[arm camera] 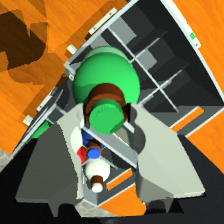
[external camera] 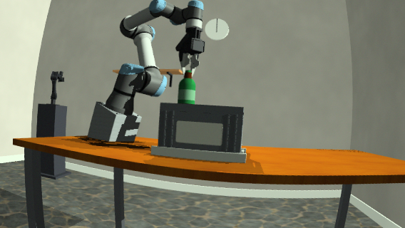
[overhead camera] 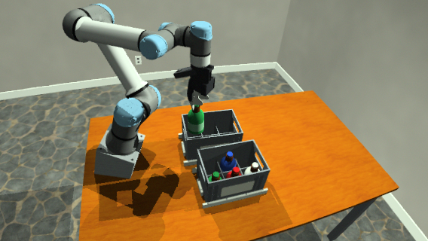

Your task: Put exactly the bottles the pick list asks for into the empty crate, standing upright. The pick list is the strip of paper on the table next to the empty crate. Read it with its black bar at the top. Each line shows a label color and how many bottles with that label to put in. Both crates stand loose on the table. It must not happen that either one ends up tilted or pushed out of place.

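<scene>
A wide orange wooden table (overhead camera: 320, 151) on dark metal legs fills most of the view, set on a stone-patterned floor (overhead camera: 38, 124) in a grey-walled room. At the table's left end stands a large robot arm (overhead camera: 117, 64) of grey and white links with light blue joint caps, mounted on a slanted grey pedestal (overhead camera: 103, 166).

Two dark grey plastic crates with inner dividers stand on the table, touching or nearly touching at a corner. The farther crate (overhead camera: 235, 126) sits just beside the arm's reach; the nearer crate (overhead camera: 264, 166) carries a pale blank panel on its front wall.

A green-bodied bottle with a pale green label band and a brown neck (overhead camera: 196, 120) stands upright in the left end compartment of the farther crate, its upper half rising above the rim. The black two-jaw gripper (overhead camera: 196, 102) hangs straight above it, its pale fingers clamped on the bottle's neck just under the green cap.

Inside the nearer crate are four smaller bottles: a blue-capped one (overhead camera: 228, 161), a red-capped one (overhead camera: 234, 172), a white-capped one (overhead camera: 253, 168) and a green-capped one (overhead camera: 215, 175). The pick list is not visible in any view.
</scene>
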{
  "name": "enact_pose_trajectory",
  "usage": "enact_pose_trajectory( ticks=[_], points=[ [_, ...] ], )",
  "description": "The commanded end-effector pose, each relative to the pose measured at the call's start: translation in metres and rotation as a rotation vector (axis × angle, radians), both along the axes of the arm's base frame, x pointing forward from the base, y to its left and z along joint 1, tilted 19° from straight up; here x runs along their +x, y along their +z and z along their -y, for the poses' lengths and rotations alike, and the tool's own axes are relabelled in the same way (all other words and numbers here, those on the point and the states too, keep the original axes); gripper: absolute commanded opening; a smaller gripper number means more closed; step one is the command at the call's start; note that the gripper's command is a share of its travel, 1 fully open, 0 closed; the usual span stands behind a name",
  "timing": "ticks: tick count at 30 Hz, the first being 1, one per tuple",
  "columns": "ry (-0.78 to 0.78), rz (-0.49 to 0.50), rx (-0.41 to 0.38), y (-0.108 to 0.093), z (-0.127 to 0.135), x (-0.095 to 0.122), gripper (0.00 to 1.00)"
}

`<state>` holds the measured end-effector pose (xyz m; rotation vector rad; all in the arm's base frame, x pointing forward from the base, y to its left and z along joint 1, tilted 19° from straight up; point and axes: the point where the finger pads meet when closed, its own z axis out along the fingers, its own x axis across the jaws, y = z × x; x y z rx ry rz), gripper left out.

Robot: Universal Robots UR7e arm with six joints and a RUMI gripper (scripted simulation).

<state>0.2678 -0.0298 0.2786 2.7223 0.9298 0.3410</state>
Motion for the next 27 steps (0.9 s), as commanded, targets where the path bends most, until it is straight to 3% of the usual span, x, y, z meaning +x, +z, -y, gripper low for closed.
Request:
enact_pose_trajectory(
  ticks=[1, 27],
  points=[
    [0.0, 0.001, -0.001, 0.0, 0.0, 0.0, 0.0],
    [0.0, 0.001, -0.001, -0.018, 0.003, 0.006, 0.0]
  ],
)
